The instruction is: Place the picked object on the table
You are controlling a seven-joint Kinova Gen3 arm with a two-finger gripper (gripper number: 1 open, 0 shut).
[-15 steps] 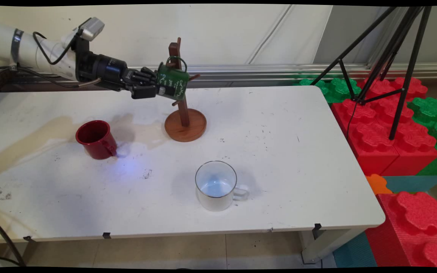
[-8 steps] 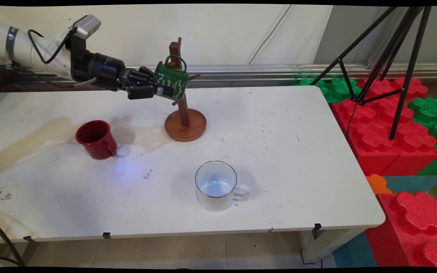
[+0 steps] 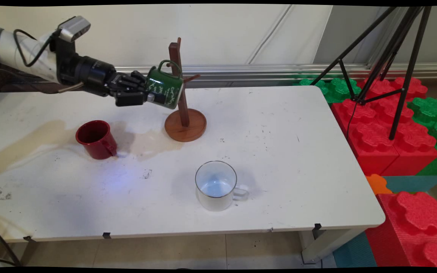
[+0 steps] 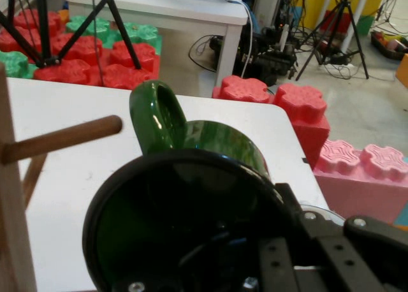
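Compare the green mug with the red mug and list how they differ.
The dark green enamel mug with white lettering is held off the table in the black multi-fingered hand, beside the wooden mug tree; the plain red enamel mug stands on the white table. The green mug is tipped on its side with its handle up; the red mug stands mouth up, its handle toward the table's near side. Both are single-handled mugs of similar shape.

- The green mug (image 3: 164, 88) looked like glossy enamel.
- The stand (image 3: 185, 124) was smooth brown wood.
- The table (image 3: 279, 151) was matt white, scuffed and stained.
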